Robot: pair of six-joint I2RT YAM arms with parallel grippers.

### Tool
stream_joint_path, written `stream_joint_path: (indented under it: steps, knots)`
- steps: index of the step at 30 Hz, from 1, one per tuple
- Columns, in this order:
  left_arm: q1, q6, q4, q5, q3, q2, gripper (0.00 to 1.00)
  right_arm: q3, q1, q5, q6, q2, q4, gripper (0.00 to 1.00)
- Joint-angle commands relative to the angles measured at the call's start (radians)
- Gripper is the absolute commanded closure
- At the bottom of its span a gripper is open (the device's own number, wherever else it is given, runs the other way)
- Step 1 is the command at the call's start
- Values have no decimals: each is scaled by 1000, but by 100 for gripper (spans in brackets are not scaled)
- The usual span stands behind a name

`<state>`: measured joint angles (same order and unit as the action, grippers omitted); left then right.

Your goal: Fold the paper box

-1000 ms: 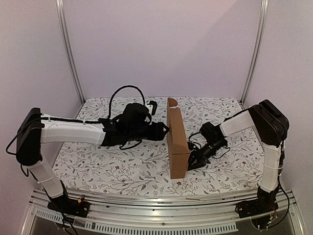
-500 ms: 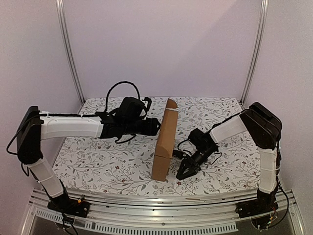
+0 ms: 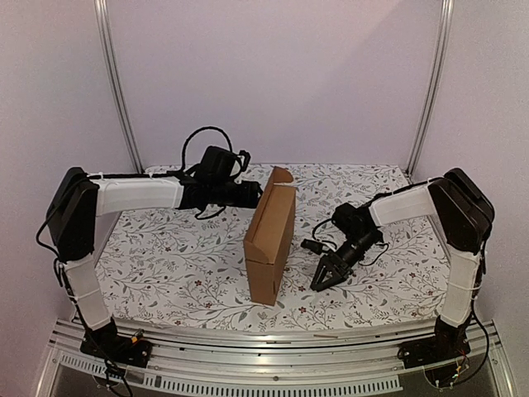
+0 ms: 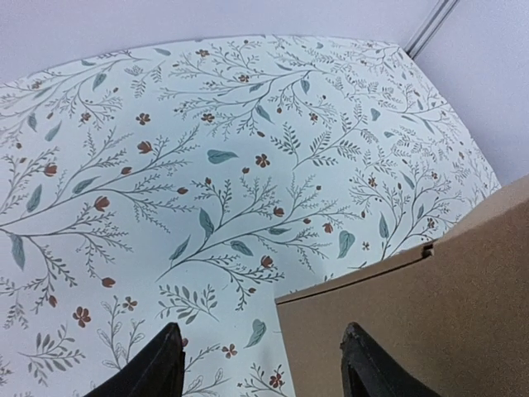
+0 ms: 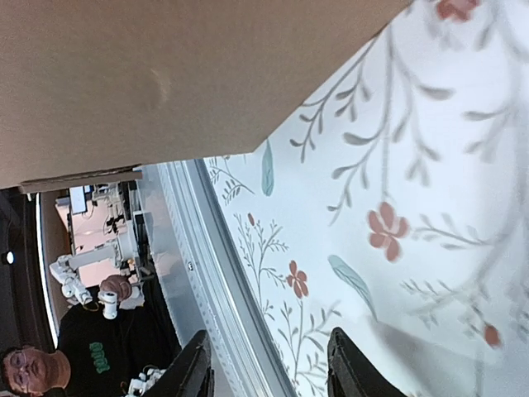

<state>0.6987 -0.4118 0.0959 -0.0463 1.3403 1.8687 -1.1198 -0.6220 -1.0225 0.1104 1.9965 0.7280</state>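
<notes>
Two end effectors, and neither one holds anything, which is your main risk. The paper box [image 3: 271, 236] stands on a narrow edge in the middle of the counter [image 3: 165, 265], leaning slightly, with nothing gripping it.

Your left end effector [image 3: 253, 195] sits at the box's far upper corner with its fingers spread. In the left wrist view the cardboard corner reaches in between them, and I cannot tell whether it touches either one. Your right end effector [image 3: 322, 279] is spread too, low over the counter and apart from the box's right face.

A sideways nudge from the left could, I judge, topple the box flat or spring a flap open.

As a container it looks closed. A rounded tab [image 3: 281, 174] pokes up at the far end, and no view shows the inside or any contents.
</notes>
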Motion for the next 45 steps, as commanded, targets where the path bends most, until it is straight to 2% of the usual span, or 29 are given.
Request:
stream_joint_path:
  steps: [1,4,6,11,14,16,19,21,24,28,32,36,41,45]
  knots:
    - [-21,32,-2,70,30,22,36,-100,125,117,169,-94,208,54]
    - [-22,33,39,51,43,3,36,-213,198,158,242,-118,310,54]
    - [-21,18,86,-15,32,-47,36,-303,220,240,277,-157,322,53]
    - [30,-49,184,-195,-119,-344,36,-529,222,402,385,-243,270,40]
    - [114,-121,261,-315,-255,-531,36,-667,223,431,424,-195,266,40]
    - [220,-191,280,-409,-374,-656,37,-723,229,444,435,-158,236,40]
    - [353,-360,285,-477,-562,-810,40,-757,278,398,353,-95,115,43]
    - [452,-415,237,-491,-676,-863,43,-767,317,381,256,-50,5,45]
    - [591,-429,237,-550,-715,-835,43,-825,343,371,110,56,-77,48]
    - [668,-399,229,-542,-673,-682,42,-921,337,350,31,210,-112,51]
    - [686,-399,185,-566,-625,-549,41,-955,310,330,-52,318,-167,52]
    - [685,-439,111,-599,-633,-484,41,-969,253,297,-103,402,-223,52]
    - [682,-476,10,-635,-679,-480,39,-981,194,246,-183,476,-291,51]
    - [671,-486,-5,-656,-679,-486,39,-978,177,218,-225,495,-306,52]
